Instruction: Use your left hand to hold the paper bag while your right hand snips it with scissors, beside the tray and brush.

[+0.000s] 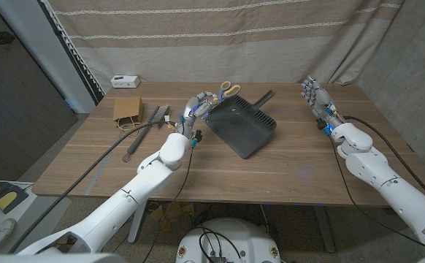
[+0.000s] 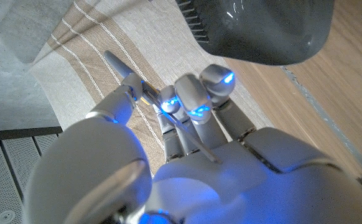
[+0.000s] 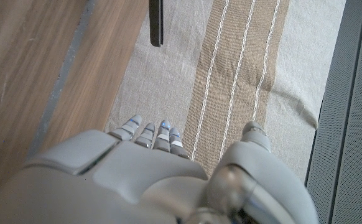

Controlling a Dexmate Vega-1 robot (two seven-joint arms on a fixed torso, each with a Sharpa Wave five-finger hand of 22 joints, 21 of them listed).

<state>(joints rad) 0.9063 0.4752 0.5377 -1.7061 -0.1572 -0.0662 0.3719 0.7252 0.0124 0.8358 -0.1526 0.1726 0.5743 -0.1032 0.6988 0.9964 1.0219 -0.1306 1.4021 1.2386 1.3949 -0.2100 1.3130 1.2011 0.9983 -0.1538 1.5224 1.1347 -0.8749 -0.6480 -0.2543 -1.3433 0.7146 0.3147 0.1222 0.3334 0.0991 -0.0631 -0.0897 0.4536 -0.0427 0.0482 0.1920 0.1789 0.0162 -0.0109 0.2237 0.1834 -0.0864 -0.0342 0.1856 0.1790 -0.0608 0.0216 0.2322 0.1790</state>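
The brown paper bag (image 1: 127, 109) lies at the table's far left, with the brush (image 1: 156, 115) beside it. The black tray (image 1: 242, 126) sits mid-table and also appears as the tray (image 2: 262, 31) in the left wrist view. My left hand (image 1: 198, 107) hovers at the tray's far left corner, well right of the bag. The orange-handled scissors (image 1: 228, 90) stick out from its fingers. In the left wrist view my left hand (image 2: 193, 143) has its fingers curled, and a thin grey blade (image 2: 117, 64) is pinched by the thumb. My right hand (image 1: 315, 96) stands at the far right, fingers apart, holding nothing; the right hand (image 3: 150, 168) faces the curtain.
A small white box (image 1: 125, 80) sits at the far left edge. A dark cable (image 1: 88, 164) crosses the table's left side. The brush's handle (image 1: 136, 142) reaches toward the front. A striped curtain (image 1: 271, 36) hangs behind the table. Bare wood lies between the tray and my right arm.
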